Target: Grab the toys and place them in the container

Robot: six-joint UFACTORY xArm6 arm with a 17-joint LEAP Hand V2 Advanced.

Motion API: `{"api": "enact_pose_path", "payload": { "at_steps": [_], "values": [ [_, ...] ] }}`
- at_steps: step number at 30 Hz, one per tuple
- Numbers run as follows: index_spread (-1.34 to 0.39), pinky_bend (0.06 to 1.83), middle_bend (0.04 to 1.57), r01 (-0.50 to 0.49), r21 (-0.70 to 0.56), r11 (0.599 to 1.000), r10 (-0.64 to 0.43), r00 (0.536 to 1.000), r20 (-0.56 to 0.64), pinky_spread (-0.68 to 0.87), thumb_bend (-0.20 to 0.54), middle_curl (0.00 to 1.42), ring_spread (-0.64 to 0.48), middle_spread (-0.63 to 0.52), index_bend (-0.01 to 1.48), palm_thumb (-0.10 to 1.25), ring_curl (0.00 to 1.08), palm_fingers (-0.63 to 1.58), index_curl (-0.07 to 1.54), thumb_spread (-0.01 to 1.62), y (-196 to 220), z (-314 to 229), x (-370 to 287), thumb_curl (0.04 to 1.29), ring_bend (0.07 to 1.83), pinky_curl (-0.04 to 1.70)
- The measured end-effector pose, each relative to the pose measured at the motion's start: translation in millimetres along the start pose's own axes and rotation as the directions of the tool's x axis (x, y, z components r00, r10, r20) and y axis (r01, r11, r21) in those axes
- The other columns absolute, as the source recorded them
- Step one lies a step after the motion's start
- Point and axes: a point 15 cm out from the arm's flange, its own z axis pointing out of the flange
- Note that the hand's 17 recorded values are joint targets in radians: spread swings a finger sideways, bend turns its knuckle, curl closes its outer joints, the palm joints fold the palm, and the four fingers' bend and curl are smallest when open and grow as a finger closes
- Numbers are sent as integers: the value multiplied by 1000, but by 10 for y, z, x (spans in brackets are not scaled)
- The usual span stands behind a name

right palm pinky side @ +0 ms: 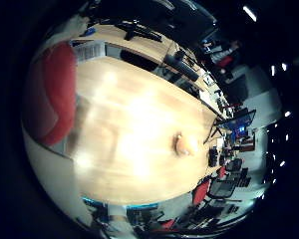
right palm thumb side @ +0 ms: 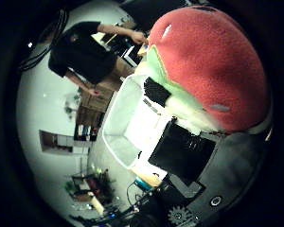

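A big red plush toy with a light green part (right palm thumb side: 204,61) fills much of the right thumb side palm view, close against the palm. Its red edge also shows in the right little finger side palm view (right palm pinky side: 52,90). My right hand's black fingers (right palm thumb side: 185,151) curl against the toy's green part and hold it high above the table. A white open container (right palm thumb side: 114,118) lies beyond the toy and fingers. A small tan toy (right palm pinky side: 182,144) lies on the light wooden table (right palm pinky side: 130,119), near one end and far below the palm.
Black office chairs (right palm pinky side: 184,65) and desks stand along one long side of the table. A red chair (right palm pinky side: 201,189) and more desks stand past its end. Shelves with clutter (right palm thumb side: 85,118) stand in the room beyond the container.
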Motion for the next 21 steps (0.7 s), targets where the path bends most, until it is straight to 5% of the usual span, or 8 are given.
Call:
{"api": "enact_pose_path", "payload": {
  "at_steps": [21],
  "values": [
    [-285,1255,1280,339,-47,939,-330,933,140,-303,-12,592,-209,-185,1008,717,525,1256,642,1296,136,266,-1856,278,1400,623]
  ]
}}
